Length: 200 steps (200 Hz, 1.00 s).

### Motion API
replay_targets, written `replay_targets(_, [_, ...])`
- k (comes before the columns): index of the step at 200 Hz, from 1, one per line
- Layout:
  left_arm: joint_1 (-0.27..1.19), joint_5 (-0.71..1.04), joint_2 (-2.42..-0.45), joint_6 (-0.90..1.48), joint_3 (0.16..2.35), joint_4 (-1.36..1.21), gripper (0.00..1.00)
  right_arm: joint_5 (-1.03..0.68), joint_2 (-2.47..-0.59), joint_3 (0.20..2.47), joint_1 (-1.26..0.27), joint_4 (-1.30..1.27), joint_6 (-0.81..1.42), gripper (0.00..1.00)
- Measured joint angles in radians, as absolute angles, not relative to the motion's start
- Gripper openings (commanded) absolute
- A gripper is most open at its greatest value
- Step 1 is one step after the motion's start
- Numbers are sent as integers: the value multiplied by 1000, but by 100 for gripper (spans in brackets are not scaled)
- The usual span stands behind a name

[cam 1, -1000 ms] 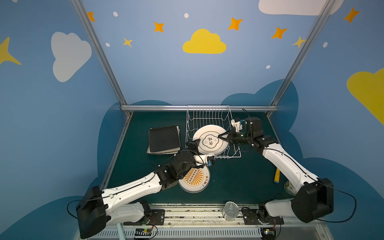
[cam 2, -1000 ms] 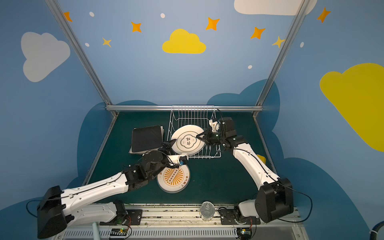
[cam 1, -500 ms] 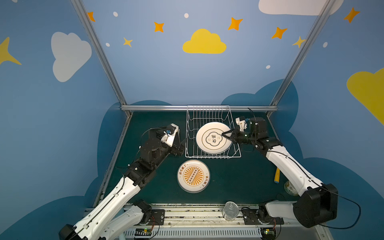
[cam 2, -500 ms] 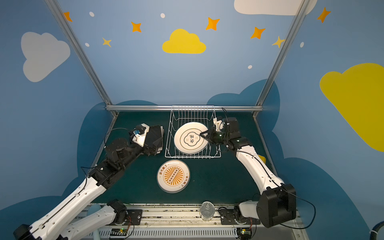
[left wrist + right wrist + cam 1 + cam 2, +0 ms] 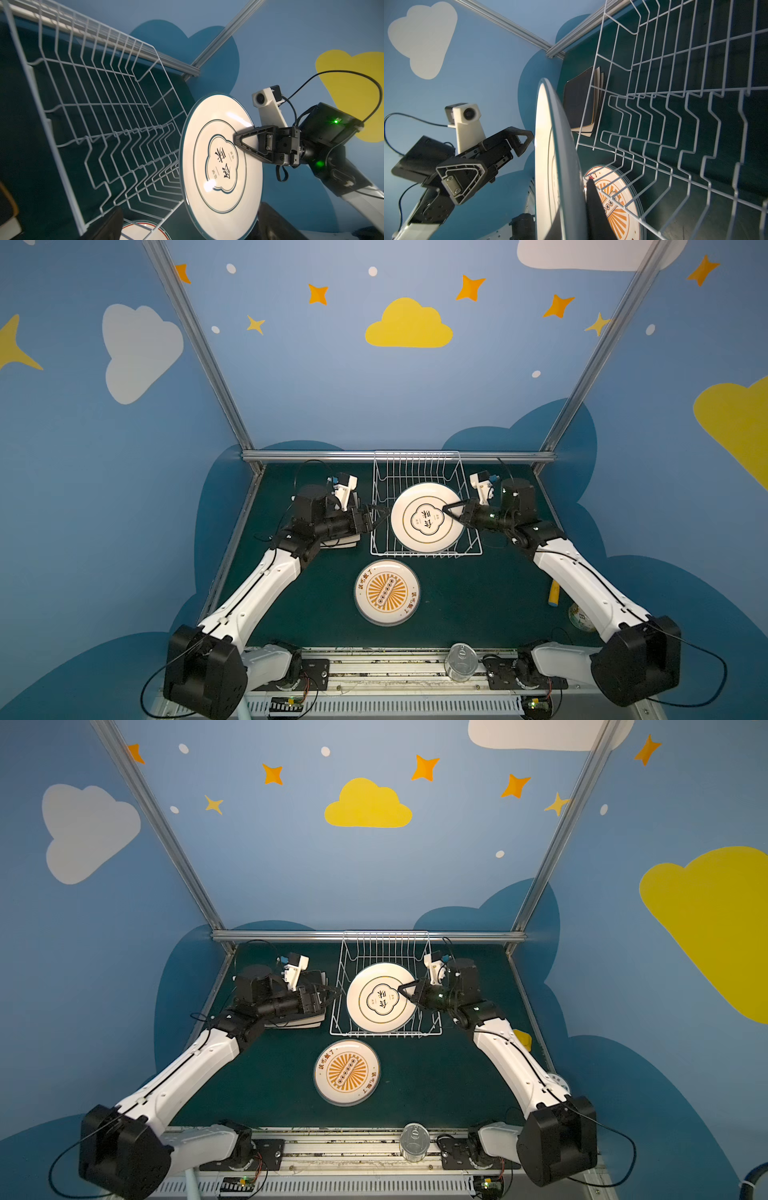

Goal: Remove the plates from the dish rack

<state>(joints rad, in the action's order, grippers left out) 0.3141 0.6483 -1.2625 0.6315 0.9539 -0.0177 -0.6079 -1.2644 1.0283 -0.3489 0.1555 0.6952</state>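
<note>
A dark green worktop (image 5: 478, 605) sits between blue cloud-painted walls. The right tool (image 5: 446, 509) is clamped on the rim of the emblem plate (image 5: 424, 539), which is over the dish rack (image 5: 415, 472); whether it touches the wires is unclear. The left tool (image 5: 381, 515) gapes wide and empty just beside that plate. The sunburst plate (image 5: 386, 592) lies on the worktop near the rack.

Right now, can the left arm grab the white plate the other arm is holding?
Probably yes. The left gripper is open and sits right beside the emblem plate, at its free edge, with nothing between them. The right gripper pinches the opposite edge, over the dish rack.
</note>
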Motion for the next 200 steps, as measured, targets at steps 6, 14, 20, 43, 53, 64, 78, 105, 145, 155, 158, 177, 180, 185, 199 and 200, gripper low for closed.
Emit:
replay_targets(6, [315, 680, -1282, 651, 955, -36, 100, -608, -1259, 1023, -353, 149, 690, 0])
replay_targets(14, [315, 723, -1308, 675, 956, -64, 99, -609, -1255, 1019, -357, 145, 682, 0])
replay_targets(20, [315, 754, -1329, 690, 956, -88, 99, -609, -1253, 1018, -359, 140, 675, 0])
replay_targets(43, [322, 849, -1412, 746, 963, -171, 94, -615, -1251, 1016, -368, 128, 665, 0])
replay_targets(53, [330, 875, -1444, 761, 969, -191, 92, -617, -1251, 1016, -370, 126, 662, 0])
replay_targets(64, [344, 899, -1468, 768, 976, -201, 89, -620, -1251, 1016, -371, 123, 657, 0])
replay_targets(78, [365, 921, -1487, 770, 991, -203, 84, -624, -1251, 1016, -375, 121, 652, 0])
replay_targets(105, [393, 953, -1491, 764, 1021, -207, 71, -632, -1251, 1011, -377, 107, 649, 0])
replay_targets(145, [397, 970, -1494, 760, 1027, -209, 56, -649, -1252, 993, -377, 61, 651, 0])
replay_targets(155, [400, 969, -1494, 759, 1027, -209, 51, -656, -1252, 990, -378, 52, 654, 0])
replay_targets(158, [400, 970, -1494, 760, 1027, -209, 50, -657, -1252, 989, -378, 48, 654, 0])
replay_targets(177, [402, 968, -1496, 760, 1027, -209, 46, -664, -1253, 982, -381, 24, 662, 0])
replay_targets(180, [402, 967, -1497, 764, 1027, -209, 45, -664, -1253, 981, -382, 19, 665, 0])
replay_targets(185, [404, 965, -1496, 766, 1026, -210, 42, -665, -1253, 978, -382, 12, 670, 0])
replay_targets(199, [405, 954, -1496, 775, 1021, -219, 39, -670, -1253, 970, -385, -9, 679, 0])
replay_targets(200, [405, 953, -1496, 776, 1020, -219, 39, -670, -1253, 970, -385, -10, 679, 0])
